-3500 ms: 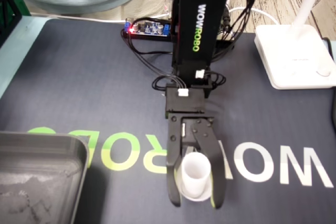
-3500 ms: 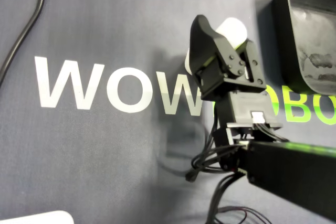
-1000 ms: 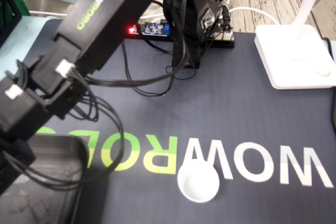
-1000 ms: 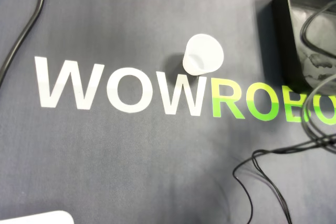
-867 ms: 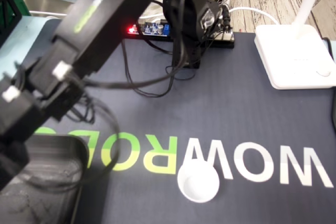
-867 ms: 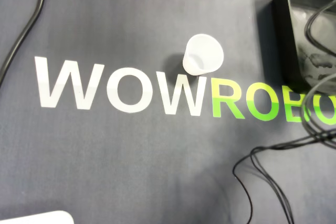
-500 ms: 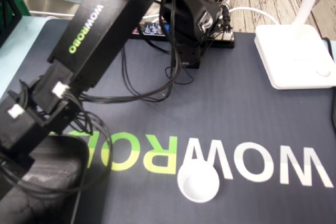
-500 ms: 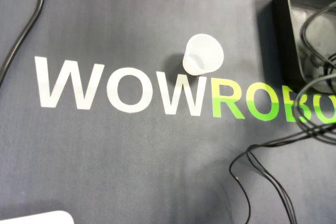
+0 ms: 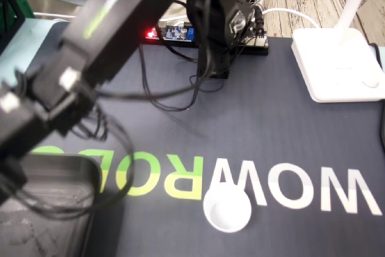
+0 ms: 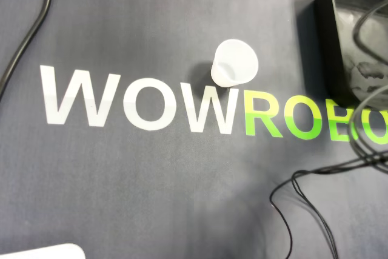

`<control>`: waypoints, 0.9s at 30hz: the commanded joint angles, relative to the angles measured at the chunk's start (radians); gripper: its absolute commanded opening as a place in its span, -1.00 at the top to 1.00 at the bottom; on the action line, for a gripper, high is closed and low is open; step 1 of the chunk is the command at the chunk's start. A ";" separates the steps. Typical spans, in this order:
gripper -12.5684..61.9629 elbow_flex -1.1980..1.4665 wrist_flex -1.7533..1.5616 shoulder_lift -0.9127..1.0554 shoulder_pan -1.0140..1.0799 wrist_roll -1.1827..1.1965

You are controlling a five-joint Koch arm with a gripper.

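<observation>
Claw and its jaws lie outside both views, past the lower left edge of the fixed view, so whether it is open or closed cannot be told. One arm (image 9: 102,34) slants down over one dark tray (image 9: 36,170); its green label is too blurred to read. The mat (image 10: 151,198) on the tabletop reads "WOWROBO", white then green. One white cup (image 10: 234,63) stands upright at the last W, well apart from the tray, with bare mat all around. One white lamp base (image 9: 337,64) sits at the mat's far right edge.
</observation>
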 commanded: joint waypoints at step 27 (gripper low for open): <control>0.55 0.893 -0.109 0.761 -0.600 -1.681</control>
